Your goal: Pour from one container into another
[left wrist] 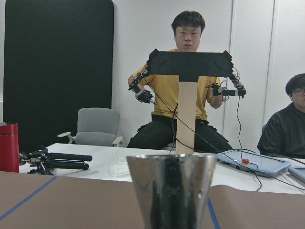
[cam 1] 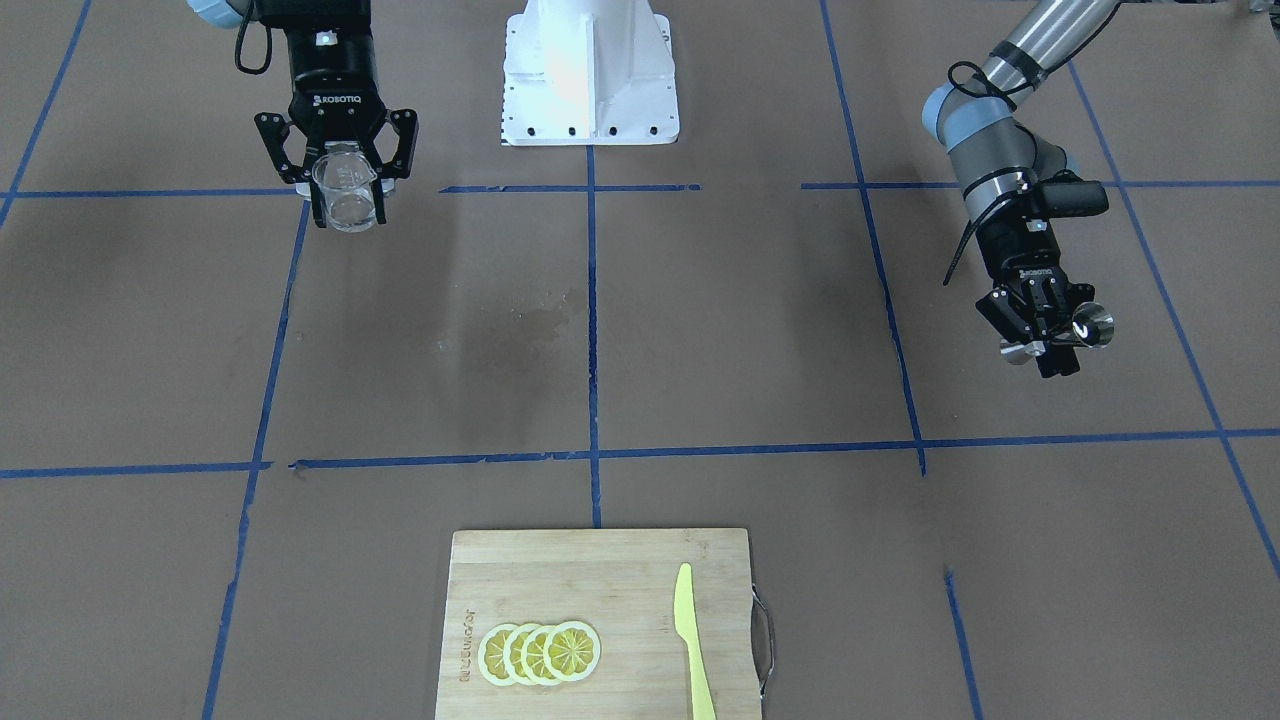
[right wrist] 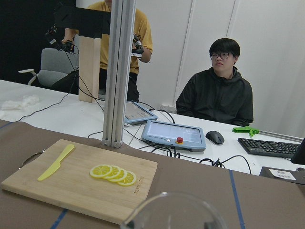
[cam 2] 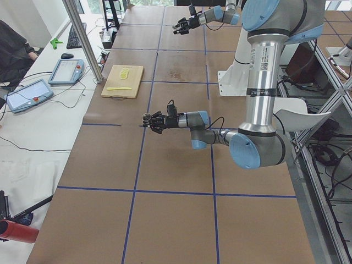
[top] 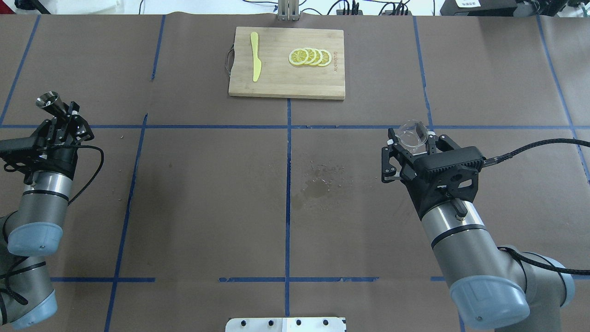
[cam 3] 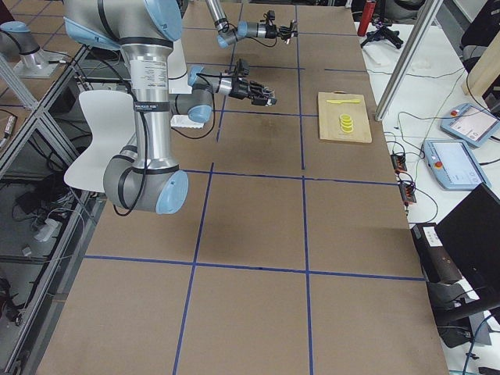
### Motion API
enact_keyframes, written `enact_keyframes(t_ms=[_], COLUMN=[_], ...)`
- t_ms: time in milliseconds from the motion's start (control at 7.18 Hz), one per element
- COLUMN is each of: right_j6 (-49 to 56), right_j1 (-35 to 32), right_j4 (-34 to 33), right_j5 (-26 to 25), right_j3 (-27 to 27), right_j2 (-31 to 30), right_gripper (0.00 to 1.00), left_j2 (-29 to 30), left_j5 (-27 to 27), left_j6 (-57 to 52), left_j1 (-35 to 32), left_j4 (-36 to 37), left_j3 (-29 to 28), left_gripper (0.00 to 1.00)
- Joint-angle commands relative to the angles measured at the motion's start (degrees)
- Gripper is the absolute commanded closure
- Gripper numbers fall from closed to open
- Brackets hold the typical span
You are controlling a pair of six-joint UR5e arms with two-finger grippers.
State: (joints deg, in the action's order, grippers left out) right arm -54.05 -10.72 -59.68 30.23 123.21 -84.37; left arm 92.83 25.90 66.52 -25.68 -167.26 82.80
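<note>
Overhead and front-facing cameras look down from opposite sides, sharing the cutting board (cam 1: 580,580). Side cameras look along the table (cam 2: 176,165); wrist cameras sit low, looking level towards the operators.

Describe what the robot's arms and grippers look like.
The left arm and right arm are silver-grey tubes with pale blue joint caps. The left gripper and right gripper are black, two-fingered linkage frames; the right one carries white ROBOTIQ lettering. Black cables trail from both wrists.

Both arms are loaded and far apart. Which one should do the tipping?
Left, probably. The left gripper holds the small metal jigger, its cup clear of the grip; the right gripper holds the wider glass beaker, a better receiver. Both must first close in.
</note>
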Motion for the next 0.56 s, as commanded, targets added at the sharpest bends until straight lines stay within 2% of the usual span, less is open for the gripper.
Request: enact_keyframes(t_ms=[0,418], right_j6=[0.0,-0.1], right_j1=[0.0,0.0], right_j4=[0.0,0.0], right_j5=[-0.1,-0.2], right_j3=[0.0,-0.1], right_j2=[0.0,0.0], right_gripper=[1.00,1.00], left_j2=[0.1,0.1], left_j5=[-0.1,-4.2], left_j6=[7.9,9.5], left_j1=[0.4,0.6], left_j4=[5.7,8.1], left_j3=[0.1,0.1], left_gripper=[1.00,1.00])
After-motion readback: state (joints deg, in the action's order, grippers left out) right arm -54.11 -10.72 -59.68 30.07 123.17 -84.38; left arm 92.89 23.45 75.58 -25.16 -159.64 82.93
